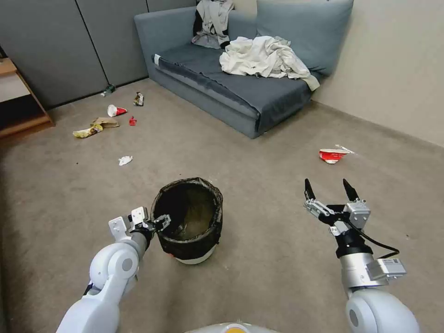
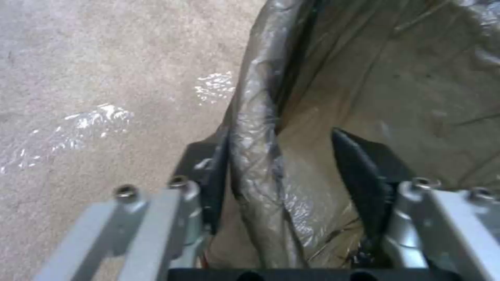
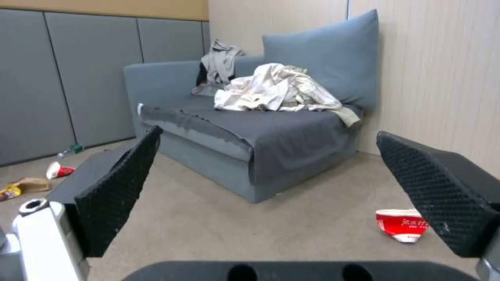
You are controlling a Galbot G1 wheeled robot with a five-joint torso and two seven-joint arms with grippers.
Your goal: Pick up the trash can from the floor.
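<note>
The trash can [image 1: 188, 246] stands upright on the floor [image 1: 268, 277] just in front of me, a round white bin with a dark bag folded over its rim. My left gripper [image 1: 156, 223] is at the can's near-left rim and is half open, closing on it. In the left wrist view the bagged rim [image 2: 255, 128] runs between the fingers, one fingertip [image 2: 211, 171] outside the can and the other inside it. Off to the right, my right gripper [image 1: 330, 189] hovers open above the carpet with nothing in it, its pads [image 3: 120, 187] spread wide.
A grey sofa [image 1: 240, 92] with piled clothes [image 1: 263, 58] fills the back. A crushed red-and-white cup [image 1: 333, 155] lies on the carpet beyond the right gripper. Scattered litter [image 1: 104, 122] lies at the far left near a wooden shelf [image 1: 18, 106].
</note>
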